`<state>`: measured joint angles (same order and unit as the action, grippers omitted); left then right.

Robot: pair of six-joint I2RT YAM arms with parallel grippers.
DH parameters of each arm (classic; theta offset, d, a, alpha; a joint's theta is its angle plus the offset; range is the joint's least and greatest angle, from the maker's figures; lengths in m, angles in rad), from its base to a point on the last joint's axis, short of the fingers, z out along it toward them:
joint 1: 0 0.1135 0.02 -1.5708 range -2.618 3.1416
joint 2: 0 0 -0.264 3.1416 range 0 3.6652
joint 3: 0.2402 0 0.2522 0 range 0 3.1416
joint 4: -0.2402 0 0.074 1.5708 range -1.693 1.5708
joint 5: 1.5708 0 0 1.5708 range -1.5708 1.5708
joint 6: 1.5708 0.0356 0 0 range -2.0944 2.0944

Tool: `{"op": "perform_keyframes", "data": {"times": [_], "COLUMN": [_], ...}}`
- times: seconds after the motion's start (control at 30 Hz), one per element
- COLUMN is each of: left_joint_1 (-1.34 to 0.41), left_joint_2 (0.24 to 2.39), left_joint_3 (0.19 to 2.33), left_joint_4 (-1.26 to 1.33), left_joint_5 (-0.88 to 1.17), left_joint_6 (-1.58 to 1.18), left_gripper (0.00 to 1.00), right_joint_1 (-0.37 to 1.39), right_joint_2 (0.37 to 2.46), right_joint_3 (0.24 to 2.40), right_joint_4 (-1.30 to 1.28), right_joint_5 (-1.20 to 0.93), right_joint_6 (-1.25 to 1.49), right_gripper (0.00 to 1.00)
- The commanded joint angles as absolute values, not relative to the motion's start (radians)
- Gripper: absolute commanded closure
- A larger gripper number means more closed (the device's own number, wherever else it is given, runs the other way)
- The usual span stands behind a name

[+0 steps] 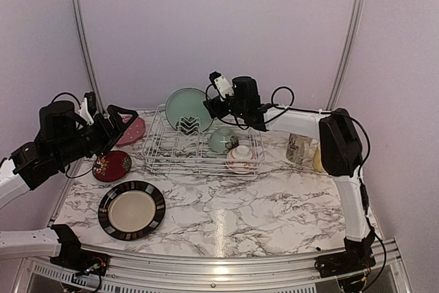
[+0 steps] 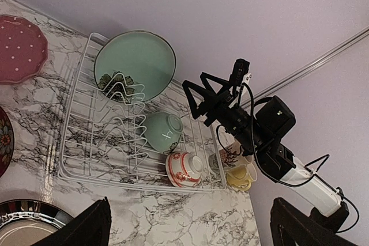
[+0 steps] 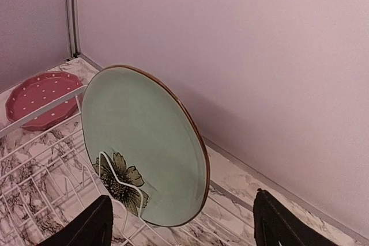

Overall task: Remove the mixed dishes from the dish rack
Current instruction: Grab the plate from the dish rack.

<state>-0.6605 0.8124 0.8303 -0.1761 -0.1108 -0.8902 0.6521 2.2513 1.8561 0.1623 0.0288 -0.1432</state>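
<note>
Right tool [image 1: 210, 106] jaws wide apart, empty, lined up on the rim of the pale green flowered plate [image 3: 144, 142]; close, can't tell if touching. Left tool [image 1: 122, 120] also apart and empty, hanging over the left of the bench [image 1: 260, 204] near the pink dotted plate [image 1: 134, 130]

Green plate stands on edge at the far end of the dish rack [image 1: 164, 152], tilted, propped by a looped wire prong [image 3: 118, 171]. Pale green bowl [image 1: 223, 140] and red-white patterned bowl [image 1: 241, 158] sit in the rack's right half. Out on the bench: pink plate, small dark-red plate [image 1: 112, 166], black-rimmed cream plate [image 1: 132, 210], cream mug [image 1: 298, 147] and yellow mug [image 1: 317, 160] right of the rack

Risks, my read:
- glazed rim is slick and thin, so a shallow pinch could let the plate swing or drop
- a nudge before closing could tip it off the prong, toward the wall or over the low rack side
- lifting at an angle could snag the prong and drag the rack; light wire on smooth bench should slide easily
- a dragged rack would jostle the bowls, and round ones roll

Materials: plates and bowls look like glossy ceramic, hard and brittle. Green plate is round and shallow, with a brown edge line and dark flower motif. Rack is thin white coated wire, springy. Bench is marble-patterned with a low sheen
</note>
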Motion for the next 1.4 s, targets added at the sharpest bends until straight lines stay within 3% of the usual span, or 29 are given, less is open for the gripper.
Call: {"op": "perform_keyframes", "data": {"times": [0.0,0.77,0.9,1.1,1.23,1.37], "left_joint_1": [-0.664,-0.666,-0.666,-0.665,-0.666,-0.666], "left_joint_2": [0.795,0.795,0.797,0.804,0.8,0.795], "left_joint_3": [0.807,0.803,0.804,0.8,0.798,0.792], "left_joint_4": [-0.153,-0.149,-0.149,-0.143,-0.141,-0.147], "left_joint_5": [-0.098,-0.112,-0.111,-0.11,-0.107,-0.114], "left_joint_6": [-0.894,-0.894,-0.891,-0.892,-0.894,-0.896], "left_gripper": [0.01,0.01,0.01,0.01,0.01,0.01], "right_joint_1": [0.624,0.599,0.6,0.599,0.598,0.597], "right_joint_2": [2.317,2.657,2.677,2.685,2.682,2.678], "right_joint_3": [1.933,2.375,2.389,2.387,2.388,2.392], "right_joint_4": [0.176,0.11,0.104,0.105,0.108,0.116], "right_joint_5": [-0.078,-0.114,-0.164,-0.248,-0.275,-0.29], "right_joint_6": [-0.224,-0.296,-0.304,-0.308,-0.31,-0.315], "right_gripper": [0.2,0.22,0.3,0.55,0.6,0.73]}}
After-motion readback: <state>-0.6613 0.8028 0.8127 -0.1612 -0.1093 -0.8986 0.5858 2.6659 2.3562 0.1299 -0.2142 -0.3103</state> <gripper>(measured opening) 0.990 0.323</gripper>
